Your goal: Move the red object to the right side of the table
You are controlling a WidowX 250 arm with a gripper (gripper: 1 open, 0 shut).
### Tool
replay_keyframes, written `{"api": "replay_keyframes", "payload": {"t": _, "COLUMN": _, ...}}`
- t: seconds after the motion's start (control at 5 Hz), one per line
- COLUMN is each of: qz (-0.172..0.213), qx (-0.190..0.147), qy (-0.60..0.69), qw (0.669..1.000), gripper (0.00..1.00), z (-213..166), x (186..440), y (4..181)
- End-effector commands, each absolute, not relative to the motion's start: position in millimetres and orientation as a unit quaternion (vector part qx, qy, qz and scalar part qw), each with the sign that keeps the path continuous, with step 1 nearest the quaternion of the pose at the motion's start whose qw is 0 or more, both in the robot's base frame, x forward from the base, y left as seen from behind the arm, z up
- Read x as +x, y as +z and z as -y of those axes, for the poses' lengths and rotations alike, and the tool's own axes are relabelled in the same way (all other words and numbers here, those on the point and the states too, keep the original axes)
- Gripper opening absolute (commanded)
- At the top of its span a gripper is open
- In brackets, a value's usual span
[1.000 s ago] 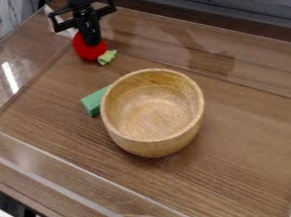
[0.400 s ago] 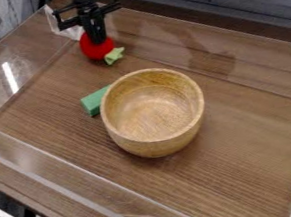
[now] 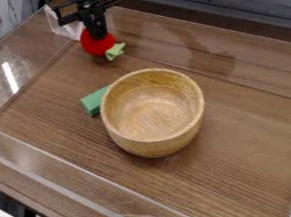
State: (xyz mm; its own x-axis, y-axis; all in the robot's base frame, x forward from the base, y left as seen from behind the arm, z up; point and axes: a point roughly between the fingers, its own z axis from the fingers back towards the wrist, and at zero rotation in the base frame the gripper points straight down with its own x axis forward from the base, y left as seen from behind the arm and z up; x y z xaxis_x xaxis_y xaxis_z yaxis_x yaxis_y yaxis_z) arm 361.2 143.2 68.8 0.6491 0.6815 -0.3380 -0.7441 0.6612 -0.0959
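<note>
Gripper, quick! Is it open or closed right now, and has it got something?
Gripper: closed, gripping the red object from above.

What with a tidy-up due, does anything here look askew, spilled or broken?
Nothing stands out. The wooden bowl sits upright and empty, the green block lies flat beside it, and the claw grips the red fruit.

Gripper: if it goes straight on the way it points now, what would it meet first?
The gripper points steeply down, shut on the red toy fruit; below that, it would probably meet the table first, though depth is unclear.
</note>
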Motion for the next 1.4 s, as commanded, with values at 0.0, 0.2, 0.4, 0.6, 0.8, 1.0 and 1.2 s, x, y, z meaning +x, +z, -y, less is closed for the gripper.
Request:
{"api": "replay_keyframes", "payload": {"t": 0.0, "qz": -0.073, "qx": -0.112, "qy": 0.383, "qw": 0.914, "gripper": 0.00, "z": -140.5, "x": 369.4, "y": 121.2}}
{"api": "replay_keyframes", "payload": {"t": 0.2, "qz": -0.077, "qx": -0.114, "qy": 0.379, "qw": 0.915, "gripper": 0.00, "z": -137.3, "x": 369.8, "y": 125.1}}
{"api": "replay_keyframes", "payload": {"t": 0.4, "qz": -0.081, "qx": -0.116, "qy": 0.372, "qw": 0.917, "gripper": 0.00, "z": -132.8, "x": 370.6, "y": 127.4}}
{"api": "replay_keyframes", "payload": {"t": 0.6, "qz": -0.087, "qx": -0.119, "qy": 0.355, "qw": 0.923, "gripper": 0.00, "z": -120.3, "x": 371.0, "y": 133.1}}
{"api": "replay_keyframes", "payload": {"t": 0.8, "qz": -0.090, "qx": -0.122, "qy": 0.345, "qw": 0.926, "gripper": 0.00, "z": -113.0, "x": 372.8, "y": 134.6}}
{"api": "replay_keyframes", "payload": {"t": 1.0, "qz": -0.097, "qx": -0.125, "qy": 0.323, "qw": 0.933, "gripper": 0.00, "z": -97.0, "x": 372.7, "y": 141.4}}
{"api": "replay_keyframes", "payload": {"t": 1.2, "qz": -0.100, "qx": -0.127, "qy": 0.311, "qw": 0.937, "gripper": 0.00, "z": -87.6, "x": 370.4, "y": 144.1}}
